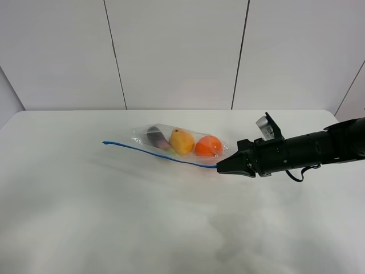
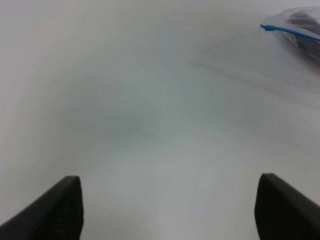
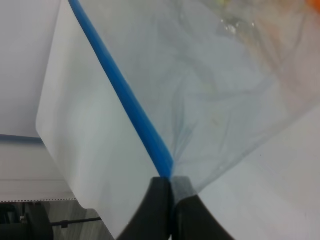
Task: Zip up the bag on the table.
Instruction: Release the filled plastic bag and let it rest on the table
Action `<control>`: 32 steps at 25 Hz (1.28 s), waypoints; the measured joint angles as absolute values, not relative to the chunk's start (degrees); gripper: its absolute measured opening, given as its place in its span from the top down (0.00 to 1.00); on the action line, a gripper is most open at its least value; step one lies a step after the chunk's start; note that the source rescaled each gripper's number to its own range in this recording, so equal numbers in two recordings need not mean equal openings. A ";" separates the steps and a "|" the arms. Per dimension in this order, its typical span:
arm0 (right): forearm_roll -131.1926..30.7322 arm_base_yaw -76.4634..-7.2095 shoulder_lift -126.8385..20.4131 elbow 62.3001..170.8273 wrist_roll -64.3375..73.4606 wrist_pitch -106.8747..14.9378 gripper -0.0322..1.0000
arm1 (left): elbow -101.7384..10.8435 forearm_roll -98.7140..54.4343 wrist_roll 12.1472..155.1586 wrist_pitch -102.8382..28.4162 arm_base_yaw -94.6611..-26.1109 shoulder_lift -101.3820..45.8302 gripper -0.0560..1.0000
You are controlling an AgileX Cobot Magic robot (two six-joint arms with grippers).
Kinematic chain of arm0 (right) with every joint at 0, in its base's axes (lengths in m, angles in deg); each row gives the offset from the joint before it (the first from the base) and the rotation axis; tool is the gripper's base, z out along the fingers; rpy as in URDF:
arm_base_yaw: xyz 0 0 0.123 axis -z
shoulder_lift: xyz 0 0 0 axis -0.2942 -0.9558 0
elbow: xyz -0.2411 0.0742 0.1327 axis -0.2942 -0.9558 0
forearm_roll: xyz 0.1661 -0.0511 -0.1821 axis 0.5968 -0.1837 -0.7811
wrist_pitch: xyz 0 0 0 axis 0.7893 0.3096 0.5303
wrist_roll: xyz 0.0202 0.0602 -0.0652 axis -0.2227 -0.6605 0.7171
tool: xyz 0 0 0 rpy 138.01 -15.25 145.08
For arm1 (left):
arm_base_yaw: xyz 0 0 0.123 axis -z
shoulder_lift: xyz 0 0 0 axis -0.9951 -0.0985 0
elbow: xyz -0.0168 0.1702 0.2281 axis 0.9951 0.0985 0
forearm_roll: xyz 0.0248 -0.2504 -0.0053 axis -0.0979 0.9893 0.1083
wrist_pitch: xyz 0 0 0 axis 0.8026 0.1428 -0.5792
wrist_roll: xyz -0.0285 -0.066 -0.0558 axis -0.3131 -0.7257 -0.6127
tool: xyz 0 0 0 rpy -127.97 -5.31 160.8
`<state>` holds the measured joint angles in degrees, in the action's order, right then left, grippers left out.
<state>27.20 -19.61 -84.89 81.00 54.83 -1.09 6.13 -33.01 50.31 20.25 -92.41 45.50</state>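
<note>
The clear bag lies on the white table near the middle back. It holds a purple eggplant, a yellow fruit and an orange. Its blue zipper strip runs along the near edge. My right gripper is shut on the strip's right end; the right wrist view shows the fingers pinched on the blue strip. My left gripper is open over bare table, apart from the bag; the strip's left end shows far off. The left arm is out of the exterior view.
White wall panels stand behind the table. The table's far edge runs just behind the bag.
</note>
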 joint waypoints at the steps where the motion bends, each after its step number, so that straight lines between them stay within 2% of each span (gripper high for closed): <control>1: 27.20 -19.61 -84.89 81.00 54.83 -1.09 0.97 | 6.13 -33.01 50.31 20.25 -92.41 45.50 0.00; 3: 27.20 -19.61 -84.89 81.00 54.86 -1.13 0.95 | 6.13 -33.01 50.31 20.25 -92.41 45.50 0.00; 5: 26.61 -19.61 -84.89 81.00 54.86 -1.13 0.89 | 6.13 -33.01 50.31 20.25 -92.41 45.50 0.00; 12: 23.87 -19.61 -84.89 81.00 55.53 -1.81 0.57 | 6.13 -33.01 50.31 20.25 -92.41 45.50 0.00; 14: 23.87 -19.61 -84.89 81.00 56.59 -2.94 0.42 | 6.13 -33.01 50.31 20.25 -92.41 45.50 0.00; 17: 24.13 -19.61 -84.89 81.00 57.24 -5.74 0.13 | 6.13 -33.01 50.31 20.25 -92.41 45.50 0.00; 18: 24.18 -19.61 -84.89 81.00 57.29 -6.81 0.08 | 6.13 -33.01 50.31 20.25 -92.41 45.50 0.00; 22: 24.29 -19.61 -84.89 81.00 57.40 -11.07 0.01 | 6.13 -33.01 50.31 20.25 -92.41 45.50 0.00; 32: 16.20 -19.61 -84.89 84.26 61.52 -28.01 0.01 | 6.13 -33.01 50.31 20.25 -92.41 45.50 0.00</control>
